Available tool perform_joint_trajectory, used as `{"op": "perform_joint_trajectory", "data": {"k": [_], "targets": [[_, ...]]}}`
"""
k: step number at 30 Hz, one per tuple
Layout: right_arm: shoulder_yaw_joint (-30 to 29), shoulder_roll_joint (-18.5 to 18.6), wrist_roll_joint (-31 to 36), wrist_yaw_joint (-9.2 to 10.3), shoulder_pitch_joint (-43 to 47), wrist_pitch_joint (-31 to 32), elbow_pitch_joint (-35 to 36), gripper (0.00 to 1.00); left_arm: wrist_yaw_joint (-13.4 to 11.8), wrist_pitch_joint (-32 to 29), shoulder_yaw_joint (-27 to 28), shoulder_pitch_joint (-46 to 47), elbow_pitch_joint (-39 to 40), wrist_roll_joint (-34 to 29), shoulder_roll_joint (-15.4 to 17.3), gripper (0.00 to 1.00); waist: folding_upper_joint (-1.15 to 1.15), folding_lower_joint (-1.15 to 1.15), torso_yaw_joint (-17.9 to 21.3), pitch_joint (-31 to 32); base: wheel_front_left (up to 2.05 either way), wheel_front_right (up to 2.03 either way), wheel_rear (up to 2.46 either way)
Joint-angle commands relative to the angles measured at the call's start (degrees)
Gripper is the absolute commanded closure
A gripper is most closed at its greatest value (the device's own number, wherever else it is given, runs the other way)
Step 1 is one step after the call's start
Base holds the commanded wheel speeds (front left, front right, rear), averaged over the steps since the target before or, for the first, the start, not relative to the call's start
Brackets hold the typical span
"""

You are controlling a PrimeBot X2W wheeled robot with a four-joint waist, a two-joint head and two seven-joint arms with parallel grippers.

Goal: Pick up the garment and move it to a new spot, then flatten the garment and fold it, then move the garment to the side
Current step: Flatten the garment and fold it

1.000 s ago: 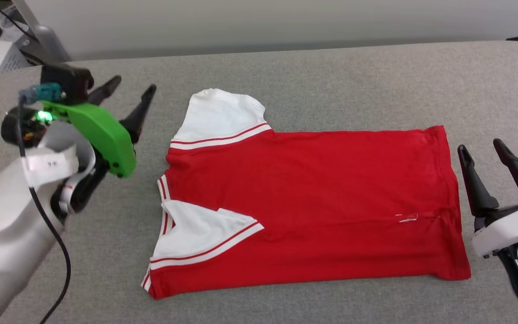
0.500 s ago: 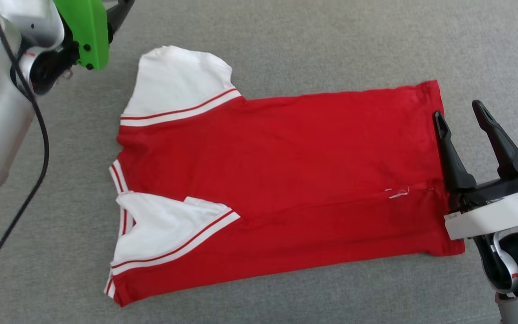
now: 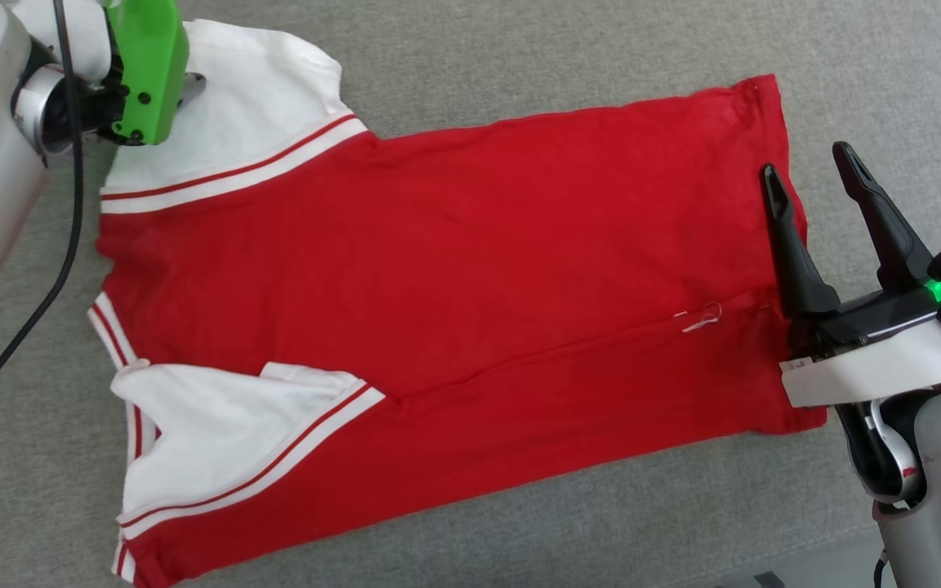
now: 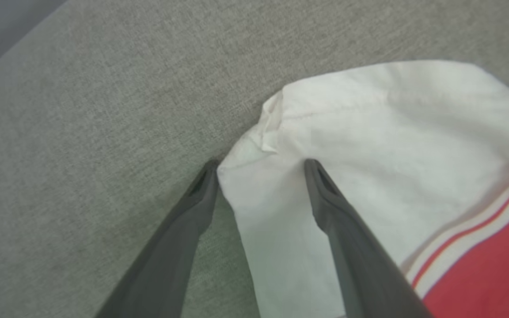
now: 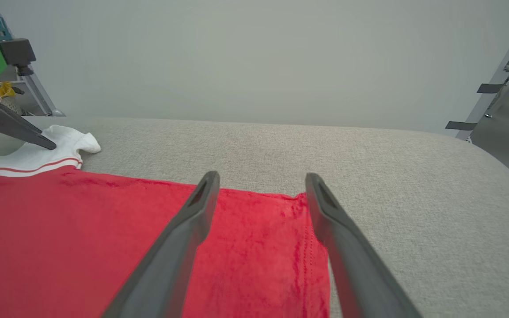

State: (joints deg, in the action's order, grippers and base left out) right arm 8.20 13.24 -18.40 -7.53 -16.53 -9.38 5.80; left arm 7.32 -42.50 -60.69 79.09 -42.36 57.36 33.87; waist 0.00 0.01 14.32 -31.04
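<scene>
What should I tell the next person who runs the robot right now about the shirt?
Left gripper: open, jaws astride the outer edge of the far white sleeve, nothing gripped yet.
Right gripper: open at the hem end, holding nothing.
Garment: flat on the grey surface, plain red face up, near sleeve folded in over the body.
Done: flattened, one sleeve folded in.
Left: fold in the far sleeve, finish folding, move it aside.

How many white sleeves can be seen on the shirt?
2. One sleeve lies far left, by the left pincer; the other sleeve is folded onto the shirt, near left.
</scene>
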Motion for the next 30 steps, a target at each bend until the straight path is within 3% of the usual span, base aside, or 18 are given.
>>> {"op": "perform_joint_trajectory", "data": {"k": [1, 7, 8, 14, 20, 24, 30], "targets": [[0.1, -0.1, 0.0, 0.04, -0.9, -0.6, -0.4, 0.0, 0.1, -0.3, -0.5, 0.5, -0.4, 0.5, 0.6, 0.0, 0.0, -0.01, 1.8, -1.9, 0.0, 0.0, 0.0], [-0.2, 0.0, -0.5, 0.04, -1.2, -1.3, -1.6, 0.0, 0.2, -1.3, -2.3, -1.3, -1.3, 2.7, 2.0, 0.0, 0.0, -0.01, 1.7, -1.8, 0.0, 0.0, 0.0], [-0.3, 0.1, -0.5, 0.04, -1.2, -1.4, -1.8, 0.0, 0.2, -1.4, -2.6, -1.4, -1.2, 2.8, 2.0, 1.0, 0.0, -0.01, 1.6, -1.7, 0.0, 0.0, 0.0], [-1.6, 1.2, -0.8, 0.04, -2.3, -1.7, -2.7, 0.0, 0.2, 3.9, -3.4, -1.5, 0.5, 3.0, 1.7, 1.0, 0.0, -0.01, 0.2, 0.1, 0.0, 0.0, 0.0], [-3.9, 6.0, -2.0, 0.04, -5.2, 1.1, -3.4, 0.0, 0.2, 10.3, -4.9, -2.3, 4.3, 3.1, 1.7, 1.0, 0.0, -0.01, -2.1, 3.8, 0.0, 0.0, 0.0], [-4.1, 9.9, -5.2, 0.04, -8.4, 7.9, -3.2, 0.0, 0.2, 14.9, -5.8, -3.4, 8.1, 3.1, 2.4, 1.0, 0.0, -0.01, -3.8, 5.9, 0.0, 0.0, 0.0], [0.6, 18.6, -11.4, 0.04, -14.3, 24.3, -6.2, 0.0, 0.2, 19.4, -7.2, -5.1, 13.0, 2.3, 3.4, 1.0, 0.0, -0.01, -6.4, 7.4, 0.0, 0.0, 0.0]]}}
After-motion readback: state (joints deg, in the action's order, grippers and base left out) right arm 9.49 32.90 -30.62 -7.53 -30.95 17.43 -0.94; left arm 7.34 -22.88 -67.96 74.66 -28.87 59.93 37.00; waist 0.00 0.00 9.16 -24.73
